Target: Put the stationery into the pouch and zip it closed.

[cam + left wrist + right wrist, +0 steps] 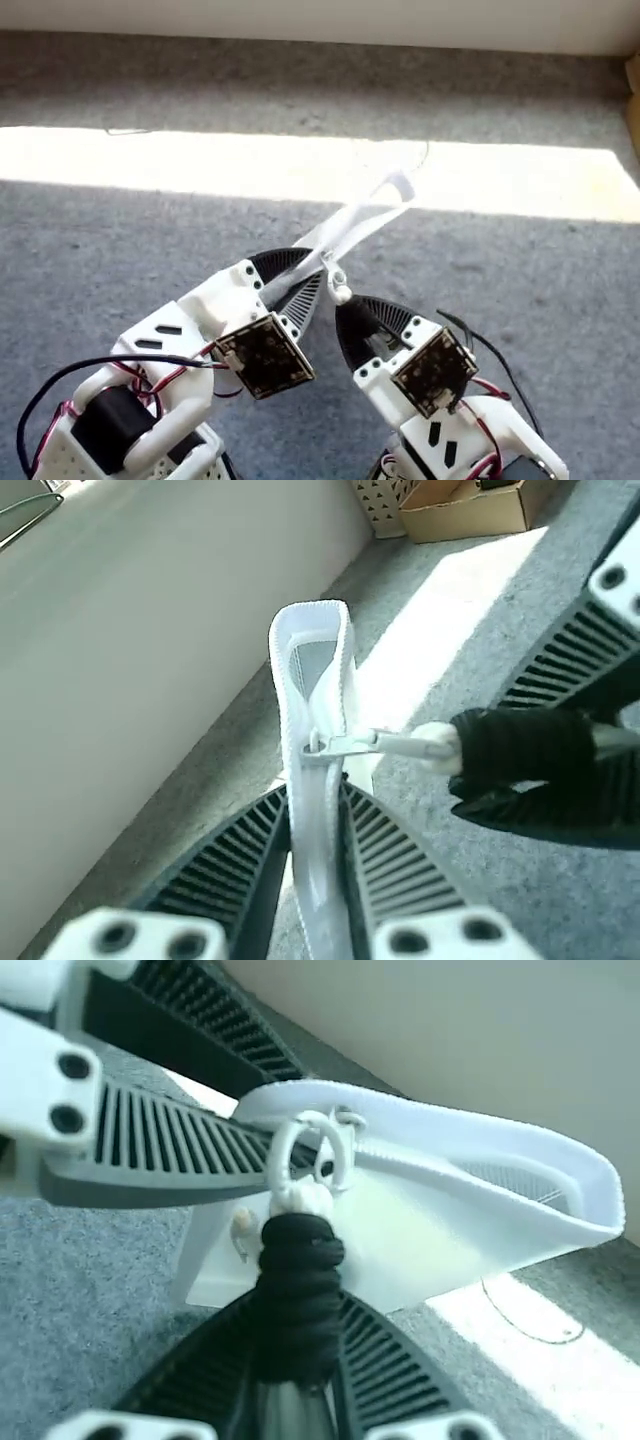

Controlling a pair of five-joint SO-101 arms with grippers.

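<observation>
A white pouch (358, 218) hangs in the air above the grey carpet, long and narrow, slanting up toward the sunlit strip. My left gripper (292, 282) is shut on its near end, and the fabric edge (315, 680) stands up between the ribbed fingers (385, 855). The zipper slider (335, 745) sits close to that gripper. My right gripper (345, 305) is shut on the zipper pull (310, 1155), a white ring and bead on a black cord (298, 1280). The pouch mouth (470, 1175) beyond the slider gapes a little.
Grey carpet (120, 250) covers the surface, crossed by a bright band of sunlight (200, 160). A pale wall (150, 630) runs along the far side. A cardboard box (470, 505) stands far off by the wall.
</observation>
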